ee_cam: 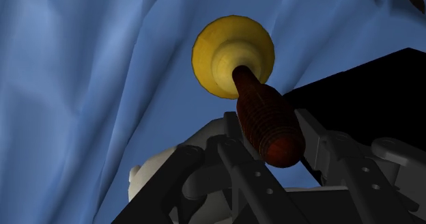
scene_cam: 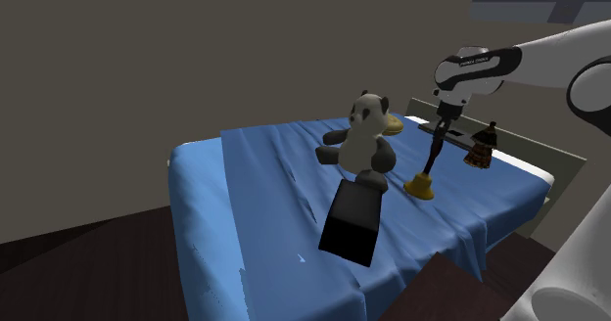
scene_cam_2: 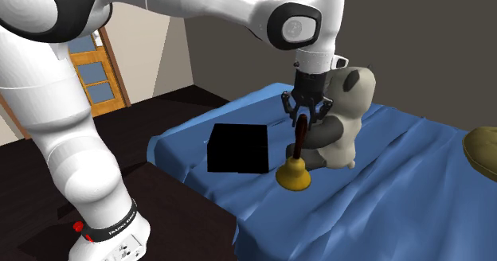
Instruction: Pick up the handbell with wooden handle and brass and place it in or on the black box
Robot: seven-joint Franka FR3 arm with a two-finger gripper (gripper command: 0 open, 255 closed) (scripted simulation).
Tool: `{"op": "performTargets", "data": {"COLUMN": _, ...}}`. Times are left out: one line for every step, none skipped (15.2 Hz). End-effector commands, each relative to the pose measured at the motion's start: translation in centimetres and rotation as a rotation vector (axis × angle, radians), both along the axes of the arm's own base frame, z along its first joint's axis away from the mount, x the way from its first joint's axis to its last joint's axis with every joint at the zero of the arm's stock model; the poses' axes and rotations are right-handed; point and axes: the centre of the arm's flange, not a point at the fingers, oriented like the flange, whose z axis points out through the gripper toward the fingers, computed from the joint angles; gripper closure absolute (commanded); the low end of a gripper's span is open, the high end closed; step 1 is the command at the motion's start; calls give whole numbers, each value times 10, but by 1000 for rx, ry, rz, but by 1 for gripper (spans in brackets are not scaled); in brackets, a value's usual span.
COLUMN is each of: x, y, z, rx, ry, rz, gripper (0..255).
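dim room, grey walls, and a bed (scene_cam: 255,211) under a rumpled blue sheet carrying everything. right at the tool (scene_cam_2: 304,121): it hangs straight down with its fingers pinched in on the top of the handbell (scene_cam_2: 293,174), around the dark ribbed handle (ee_cam: 267,120), so that reads as a grip. the bell's long axis runs from the tool down to the sheet, a touch tilted. its brass mouth (ee_cam: 229,52) is directly under the tool and, as far as i can judge, resting on the bed, not lifted yet. now the relation that matters: the black box (scene_cam_2: 237,148) lies off to one side of the tool, near, low on the same sheet, with nothing between it and the bell. so the call is lift along the handle, carry sideways, lower onto the box. just behind the tool sits a panda plush (scene_cam: 364,128), one foot almost at the box's far edge, close enough to brush on the way across. farther beyond the tool, a small dark ornament (scene_cam: 480,148) stands near the bed's far edge, well out of play.
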Motion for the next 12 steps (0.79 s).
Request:
{"op": "performTargets", "data": {"x": 0, "y": 0, "z": 11, "rx": 0, "ry": 0, "rz": 0, "gripper": 255}}
{"op": "performTargets", "data": {"x": 0, "y": 0, "z": 17, "rx": 0, "ry": 0, "rz": 0, "gripper": 255}}
{"op": "performTargets", "data": {"x": 0, "y": 0, "z": 22, "rx": 0, "ry": 0, "rz": 0, "gripper": 255}}
{"op": "performTargets", "data": {"x": 0, "y": 0, "z": 27, "rx": 0, "ry": 0, "rz": 0, "gripper": 255}}
{"op": "performTargets", "data": {"x": 0, "y": 0, "z": 32, "rx": 0, "ry": 0, "rz": 0, "gripper": 255}}
{"op": "performTargets", "data": {"x": 0, "y": 0, "z": 38, "rx": 0, "ry": 0, "rz": 0, "gripper": 255}}
{"op": "performTargets", "data": {"x": 0, "y": 0, "z": 43, "rx": 0, "ry": 0, "rz": 0, "gripper": 255}}
{"op": "performTargets", "data": {"x": 0, "y": 0, "z": 48, "rx": 0, "ry": 0, "rz": 0, "gripper": 255}}
{"op": "performTargets", "data": {"x": 0, "y": 0, "z": 54, "rx": 0, "ry": 0, "rz": 0, "gripper": 255}}
{"op": "performTargets", "data": {"x": 0, "y": 0, "z": 59, "rx": 0, "ry": 0, "rz": 0, "gripper": 255}}
{"op": "performTargets", "data": {"x": 0, "y": 0, "z": 64, "rx": 0, "ry": 0, "rz": 0, "gripper": 255}}
{"op": "performTargets", "data": {"x": 0, "y": 0, "z": 69, "rx": 0, "ry": 0, "rz": 0, "gripper": 255}}
